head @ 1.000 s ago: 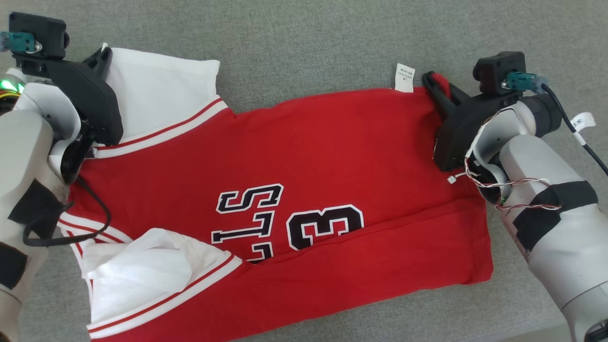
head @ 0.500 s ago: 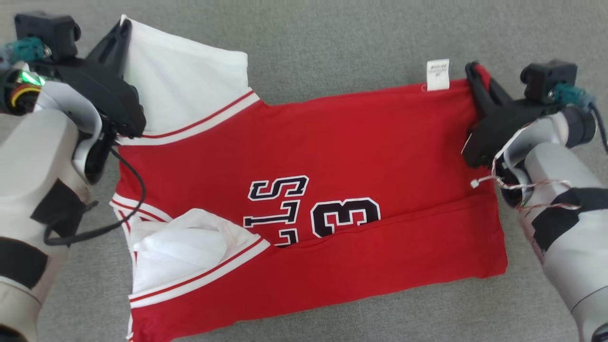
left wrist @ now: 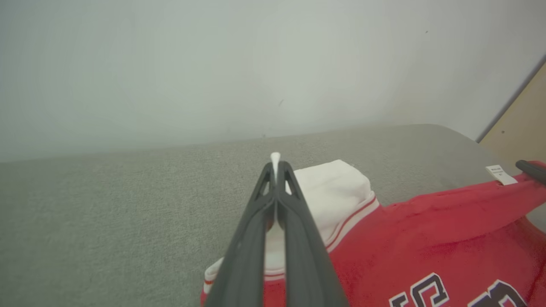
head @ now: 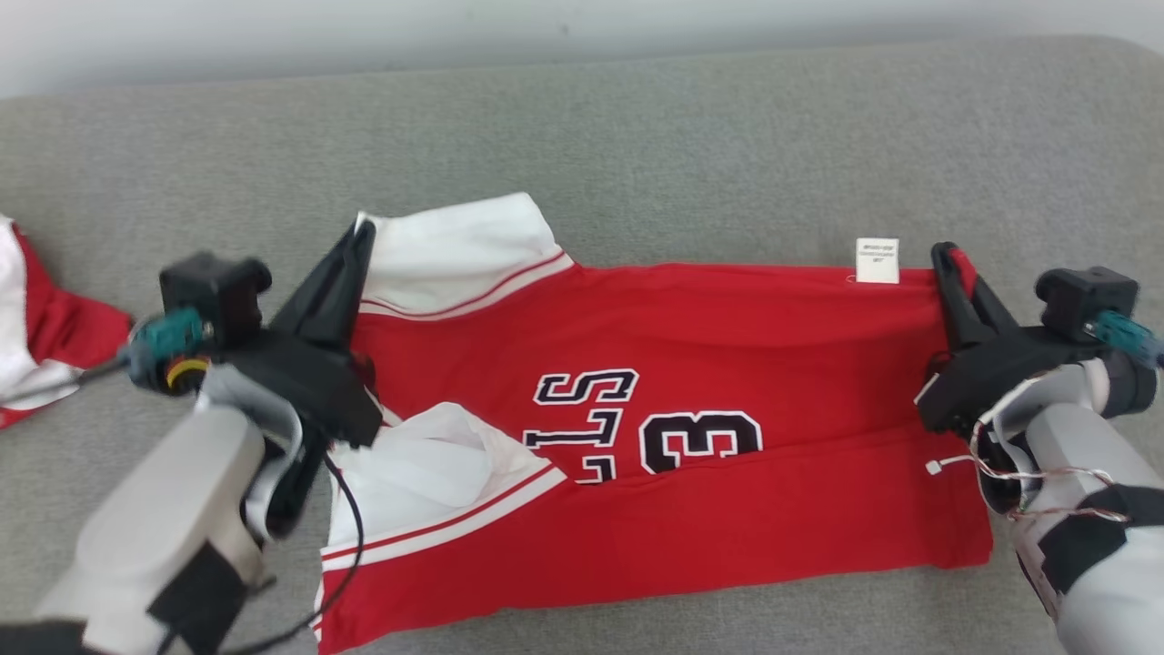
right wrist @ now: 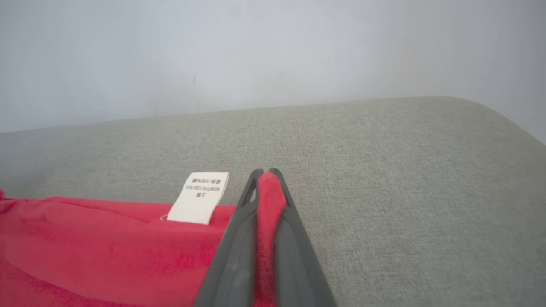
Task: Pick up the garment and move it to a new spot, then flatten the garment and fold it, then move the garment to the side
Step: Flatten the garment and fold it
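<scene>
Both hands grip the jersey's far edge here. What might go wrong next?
The left hand pinches just the edge of the white far sleeve of the red fabric jersey; it may slip out. The right hand holds little red cloth too. The crumpled near sleeve could get folded in creased.

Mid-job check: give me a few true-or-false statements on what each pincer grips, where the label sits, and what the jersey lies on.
1. The left pincer is shut on the white sleeve of the jersey. True.
2. The right pincer hangs open above the jersey. False: it is shut on a red corner of it.
3. The white label sits beside the right pincer. True.
4. The jersey lies on a wooden tabletop. False: it lies on a grey fabric surface.
</scene>
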Controlling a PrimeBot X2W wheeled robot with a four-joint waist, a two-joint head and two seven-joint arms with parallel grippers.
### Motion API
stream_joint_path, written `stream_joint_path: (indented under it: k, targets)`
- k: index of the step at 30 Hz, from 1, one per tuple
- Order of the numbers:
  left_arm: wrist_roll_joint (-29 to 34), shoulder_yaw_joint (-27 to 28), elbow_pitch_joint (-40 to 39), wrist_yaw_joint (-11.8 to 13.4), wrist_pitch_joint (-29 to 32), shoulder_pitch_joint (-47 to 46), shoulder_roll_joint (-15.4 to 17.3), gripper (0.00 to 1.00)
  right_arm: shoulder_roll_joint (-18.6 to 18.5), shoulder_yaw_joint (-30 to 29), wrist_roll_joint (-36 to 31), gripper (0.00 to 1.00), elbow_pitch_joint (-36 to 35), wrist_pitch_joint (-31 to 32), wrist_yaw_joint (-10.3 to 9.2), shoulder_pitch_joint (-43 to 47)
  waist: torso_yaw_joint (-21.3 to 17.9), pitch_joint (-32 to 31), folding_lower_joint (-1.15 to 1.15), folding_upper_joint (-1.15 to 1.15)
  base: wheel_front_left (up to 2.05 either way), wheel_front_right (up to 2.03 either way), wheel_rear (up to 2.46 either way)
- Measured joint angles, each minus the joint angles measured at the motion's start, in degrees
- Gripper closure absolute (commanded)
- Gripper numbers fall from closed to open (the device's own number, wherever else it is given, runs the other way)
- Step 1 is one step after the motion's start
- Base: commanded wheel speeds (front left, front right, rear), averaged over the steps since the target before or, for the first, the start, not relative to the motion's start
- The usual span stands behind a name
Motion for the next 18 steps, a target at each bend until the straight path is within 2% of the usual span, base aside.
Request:
stream_joint_path:
  k: [5,8,13,18]
  targets:
    - [3.2,5.9,-12.2,5.0,-0.1,11.2,0.8,1.0,-0.2,-7.4,-3.3,1.0,-9.0,-0.1,0.0,7.0,1.7,-1.6,0.0,0.0,0.0,0.0,0.0]
    - [4.8,9.2,-18.7,7.1,-0.1,18.0,0.7,1.0,0.6,-10.9,-5.7,1.0,-13.2,-0.1,0.0,11.5,2.4,-2.2,0.0,0.0,0.0,0.0,0.0]
    - [7.8,10.5,-25.3,8.5,-0.1,26.2,-0.3,1.0,2.1,-16.0,-8.1,1.0,-18.0,-0.1,0.0,17.2,3.2,-3.1,0.0,0.0,0.0,0.0,0.0]
    - [8.5,11.8,-27.3,9.6,-0.1,31.3,-1.7,1.0,3.4,-18.8,-9.0,1.0,-20.9,-0.1,0.0,21.3,3.6,-3.9,0.0,0.0,0.0,0.0,0.0]
